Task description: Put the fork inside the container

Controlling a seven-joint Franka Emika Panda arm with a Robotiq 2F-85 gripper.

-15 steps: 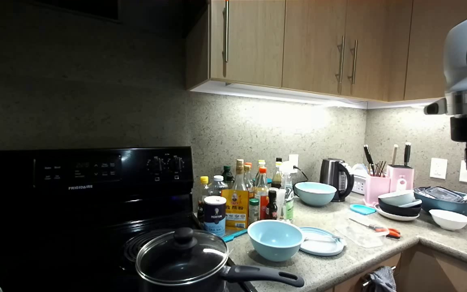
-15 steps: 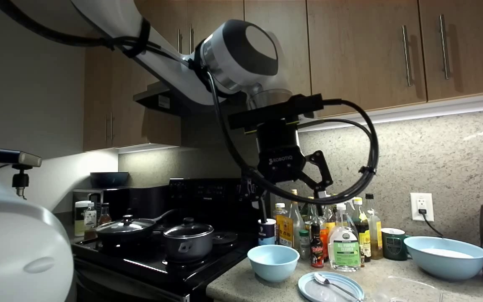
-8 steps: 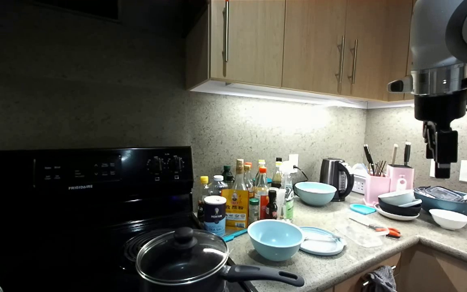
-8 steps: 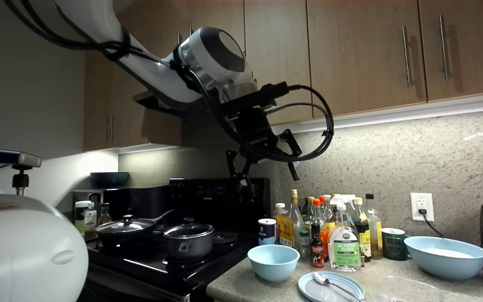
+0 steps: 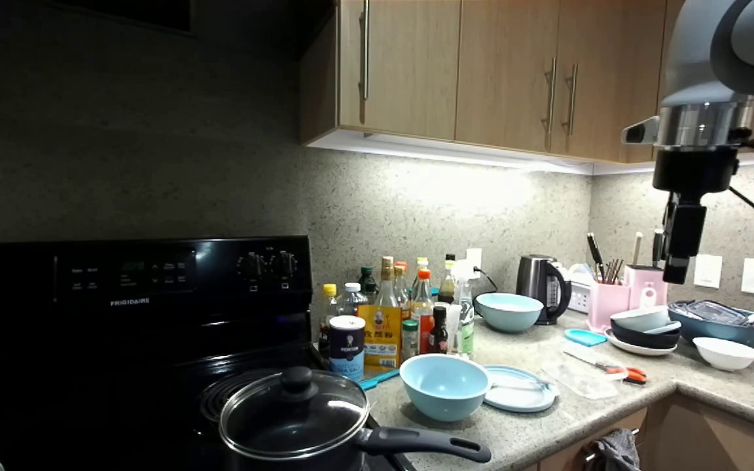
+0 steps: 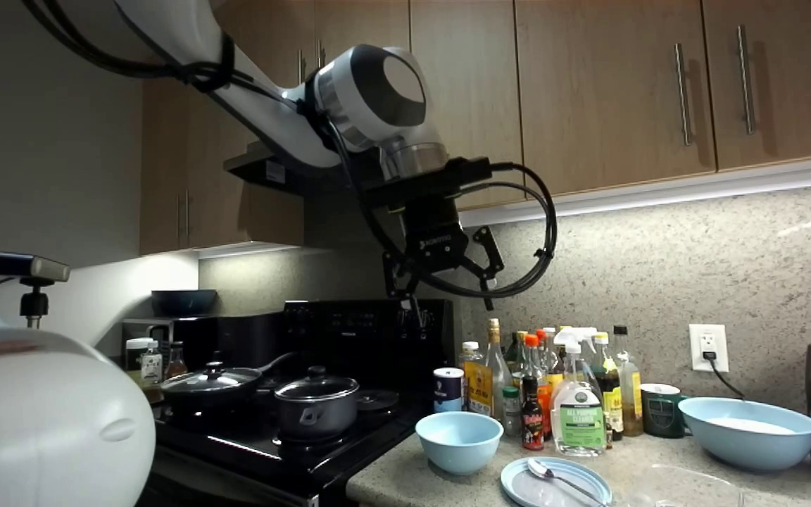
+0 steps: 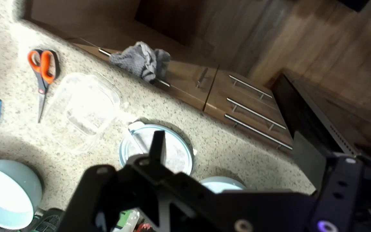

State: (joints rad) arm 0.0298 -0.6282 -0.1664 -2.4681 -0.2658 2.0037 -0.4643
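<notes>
Both jaws of the end effector (image 6: 455, 312) stand wide, so descend square across the handle of the utensil (image 6: 550, 474), seemingly a spoon, on the blue plate (image 6: 526, 487), then carry it over the clear container (image 7: 85, 108) farther off.

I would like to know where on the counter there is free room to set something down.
The counter is bare between the plate, the small bowl and its own front edge. A second free patch is bordered by the plate, the large bowl and the clear container. It is crowded along the wall, where many bottles stand close together.
</notes>
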